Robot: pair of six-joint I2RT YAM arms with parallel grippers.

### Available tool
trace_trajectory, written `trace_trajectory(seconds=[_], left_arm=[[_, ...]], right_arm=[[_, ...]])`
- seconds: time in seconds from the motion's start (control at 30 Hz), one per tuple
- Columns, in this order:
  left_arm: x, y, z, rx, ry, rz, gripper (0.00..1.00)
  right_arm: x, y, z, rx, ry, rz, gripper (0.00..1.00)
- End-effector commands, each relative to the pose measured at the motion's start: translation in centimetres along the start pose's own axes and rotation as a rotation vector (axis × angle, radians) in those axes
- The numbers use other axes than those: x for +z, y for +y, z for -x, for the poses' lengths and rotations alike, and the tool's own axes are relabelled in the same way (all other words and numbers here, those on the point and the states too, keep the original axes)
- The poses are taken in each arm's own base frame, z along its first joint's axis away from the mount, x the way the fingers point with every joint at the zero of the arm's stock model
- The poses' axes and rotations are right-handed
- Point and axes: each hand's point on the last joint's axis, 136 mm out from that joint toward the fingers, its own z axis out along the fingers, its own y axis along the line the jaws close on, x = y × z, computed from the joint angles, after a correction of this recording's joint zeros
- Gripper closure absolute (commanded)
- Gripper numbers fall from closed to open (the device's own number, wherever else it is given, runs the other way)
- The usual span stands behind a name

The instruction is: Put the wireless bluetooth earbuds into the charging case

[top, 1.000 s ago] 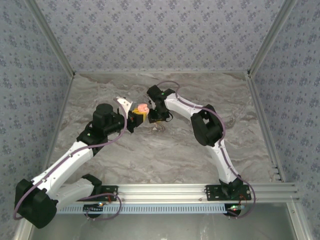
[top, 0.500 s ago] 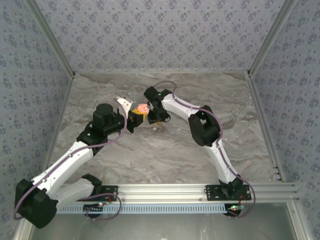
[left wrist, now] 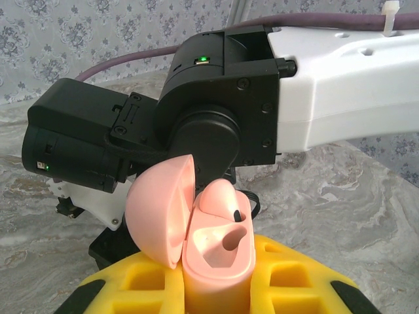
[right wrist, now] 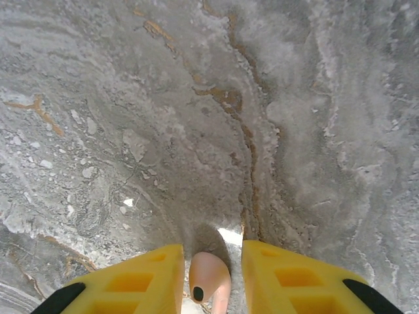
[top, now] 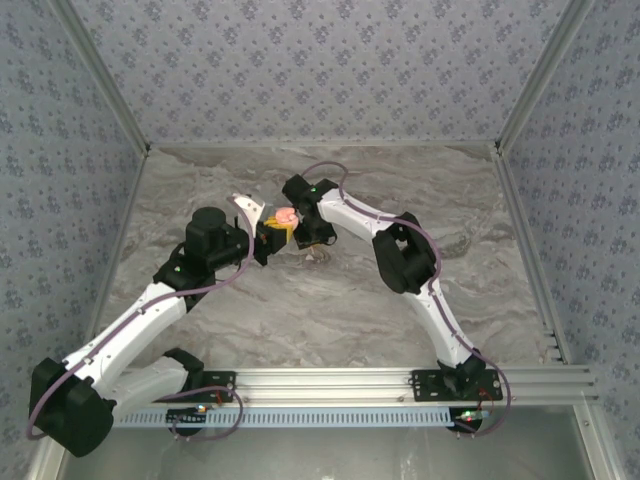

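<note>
Clamping, left pincer (left wrist: 216, 291): yellow fingers closed on the pink charging case (left wrist: 216, 258), bottom centre of the left wrist view.
Case lid (left wrist: 160, 209): swung open to the left.
Earbuds: two, both pink.
Seated earbud (left wrist: 219, 196): upright in the case's far socket.
Loose earbud (right wrist: 209, 280): bottom centre, above the marbled worktop (right wrist: 196, 98).
Right pincer (right wrist: 211, 261): still open, closing around that earbud.
Green lights (left wrist: 201, 61): two, on the right arm's black housing.

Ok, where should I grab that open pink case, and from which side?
Grip the case by its lower body, coming from the closed end, as the left pincer does. The lid is hinged open and an earbud sits in the mouth, so keep that end clear.
</note>
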Motion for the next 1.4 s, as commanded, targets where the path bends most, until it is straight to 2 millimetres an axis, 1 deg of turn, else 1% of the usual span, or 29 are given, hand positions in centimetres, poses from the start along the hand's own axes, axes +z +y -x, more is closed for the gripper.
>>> trace_trajectory(seconds=[0.0, 0.27, 0.4, 0.47, 0.57, 0.7, 0.97, 1.13, 1.37], left_arm=[[-0.4, -0.2, 1.7, 0.033, -0.046, -0.001, 0.91], [-0.4, -0.2, 1.6, 0.030, -0.043, -0.002, 0.91], [-0.4, -0.2, 1.5, 0.029, -0.043, -0.001, 0.91], [-0.4, -0.2, 1.5, 0.030, -0.042, 0.000, 0.91], [-0.4, -0.1, 1.5, 0.029, -0.042, 0.001, 0.91], [-0.4, -0.1, 1.4, 0.028, -0.038, 0.002, 0.91], [0.3, 0.5, 0.6, -0.004, -0.018, 0.018, 0.91], [1.9, 1.8, -1.0, -0.066, 0.030, 0.046, 0.91], [3.9, 3.6, -3.3, -0.169, 0.073, 0.100, 0.91]], right_arm=[[1.5, -0.5, -1.8, -0.030, 0.071, -0.071, 0.69], [2.3, -1.1, -2.6, -0.060, 0.095, -0.142, 0.70], [2.6, -1.1, -2.7, -0.057, 0.099, -0.144, 0.76], [2.4, -1.1, -2.6, -0.054, 0.094, -0.139, 0.79], [2.1, -1.2, -2.5, -0.049, 0.088, -0.135, 0.81], [1.0, -1.5, -1.8, -0.026, 0.051, -0.099, 0.82], [-1.5, -2.6, -0.6, 0.050, -0.056, 0.088, 0.82], [-3.2, -3.5, 0.1, 0.120, -0.130, 0.232, 0.82], [-5.5, -5.0, 0.5, 0.187, -0.236, 0.341, 0.82]])
